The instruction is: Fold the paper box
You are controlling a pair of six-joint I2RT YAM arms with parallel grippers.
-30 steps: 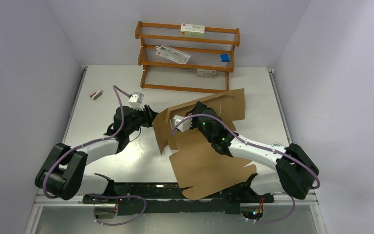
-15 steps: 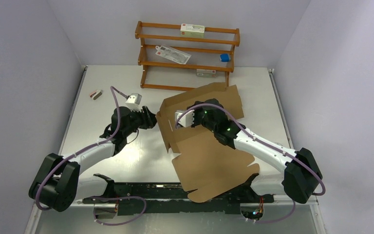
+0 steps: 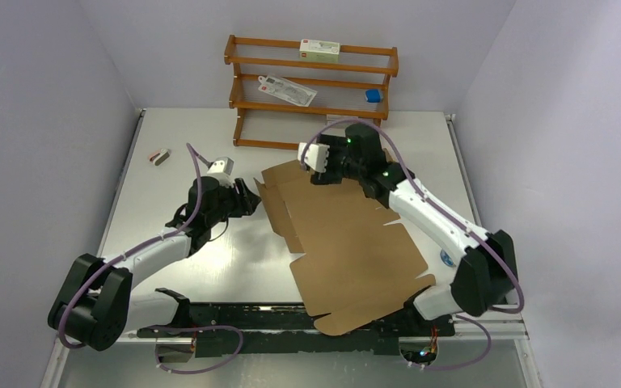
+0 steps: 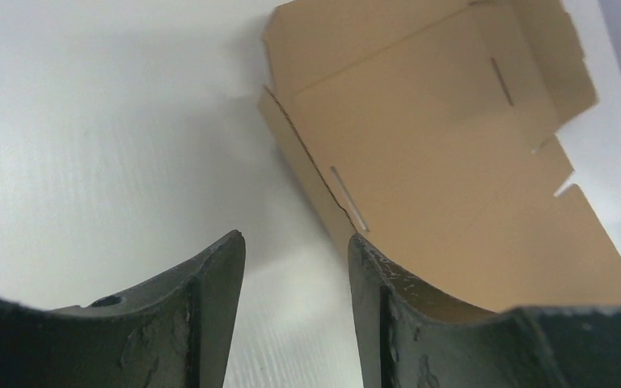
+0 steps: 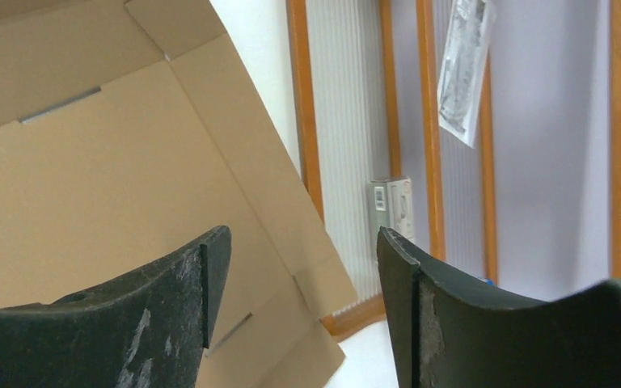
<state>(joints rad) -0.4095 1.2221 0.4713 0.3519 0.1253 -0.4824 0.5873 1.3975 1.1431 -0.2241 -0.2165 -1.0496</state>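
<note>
From my station I see the paper box [image 3: 348, 250] lying opened out on the desk [image 3: 178, 145], right of centre. Its far corner is close to the foot of the wooden rack [image 3: 311, 89] and its near end reaches the rail at the arm bases. In the left wrist view, the side flap along its left edge stands up a little. My left end effector [image 4: 295, 242] sits low just beside that left edge, fingers apart with only bare desk between them. My right end effector [image 5: 303, 234] hangs over the far end of the box near the rack, fingers spread wide and gripping nothing.
</note>
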